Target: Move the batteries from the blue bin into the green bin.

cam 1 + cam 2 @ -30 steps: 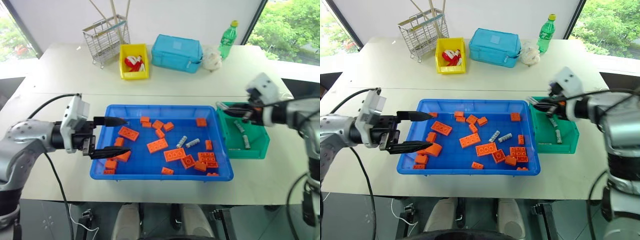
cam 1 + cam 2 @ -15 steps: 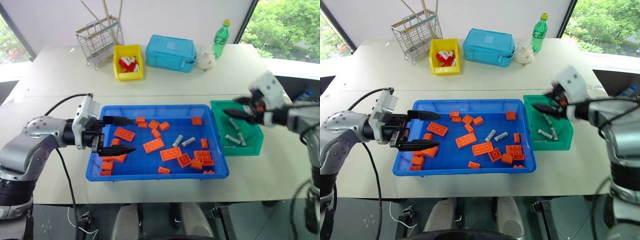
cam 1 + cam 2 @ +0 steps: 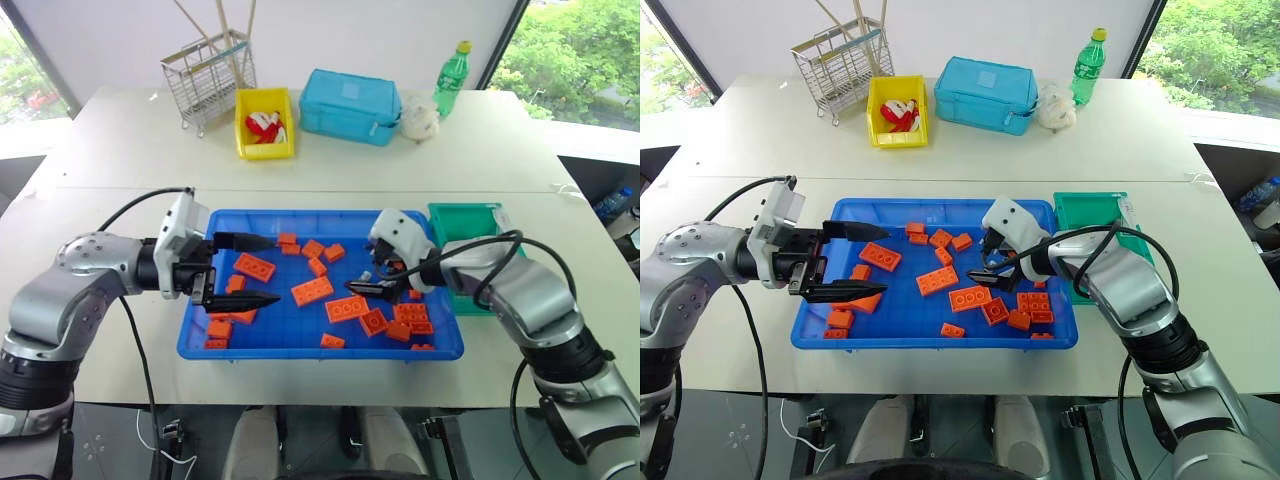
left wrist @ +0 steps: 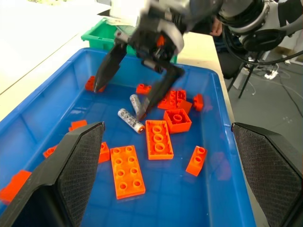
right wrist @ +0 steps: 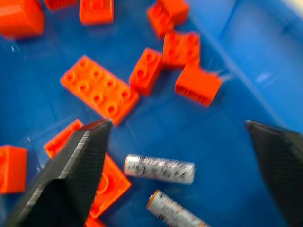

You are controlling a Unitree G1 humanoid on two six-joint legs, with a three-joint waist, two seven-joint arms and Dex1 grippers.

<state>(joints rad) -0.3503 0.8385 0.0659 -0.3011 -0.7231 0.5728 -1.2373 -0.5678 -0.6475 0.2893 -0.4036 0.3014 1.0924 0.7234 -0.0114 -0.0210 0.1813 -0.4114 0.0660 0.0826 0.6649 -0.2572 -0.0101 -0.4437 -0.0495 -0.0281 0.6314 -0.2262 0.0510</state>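
Right gripper (image 4: 135, 78) hangs wide open and empty over two batteries (image 5: 159, 169) in the blue bin (image 3: 300, 345), poised to pinch one; left gripper (image 3: 235, 270) idles open at the left

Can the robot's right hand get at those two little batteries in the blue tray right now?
Probably yes. The right gripper hangs open just above the two batteries in the blue tray. They lie bare on the tray floor; orange bricks sit close beside them but not on top.
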